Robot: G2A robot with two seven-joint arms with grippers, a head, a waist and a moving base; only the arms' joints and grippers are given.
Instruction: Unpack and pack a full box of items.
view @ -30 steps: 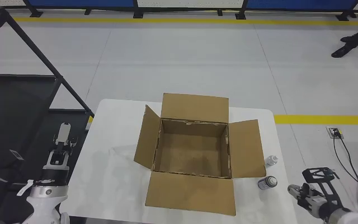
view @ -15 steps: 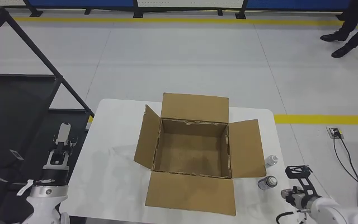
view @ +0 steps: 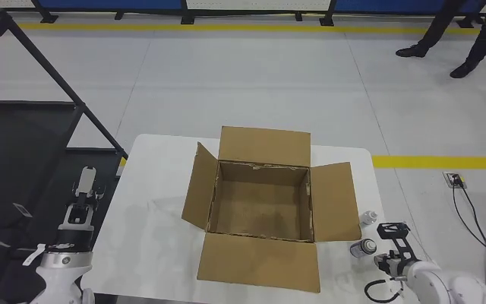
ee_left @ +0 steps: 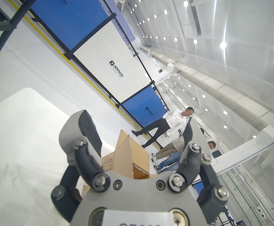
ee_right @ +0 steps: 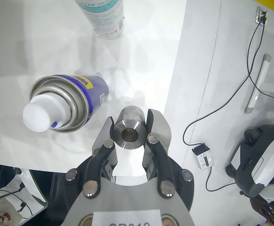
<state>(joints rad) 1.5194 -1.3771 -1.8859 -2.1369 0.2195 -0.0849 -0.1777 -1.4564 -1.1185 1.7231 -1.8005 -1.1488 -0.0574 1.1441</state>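
An open cardboard box [view: 262,201] stands mid-table with its flaps spread and its inside bare. My right gripper [ee_right: 130,122] is shut on a short steel cylinder [ee_right: 129,133], held just above the table's right edge. Beside it stand a blue spray can [ee_right: 68,100] with a white cap and, farther along, a white bottle [ee_right: 104,19]. From above, the right gripper [view: 393,232] sits just right of the spray can [view: 364,248] and the bottle [view: 368,219]. My left gripper [ee_left: 139,130] is open and holds nothing, off the table's left edge [view: 85,186], pointing up and toward the far side.
The white table [view: 152,228] has bare surface left of the box. A black frame [view: 68,99] slants over a dark platform on the left. A cable and a socket [view: 453,180] lie on the floor to the right.
The right arm has moved left toward the table, bringing its gripper close to the spray can. The left arm has stayed put.
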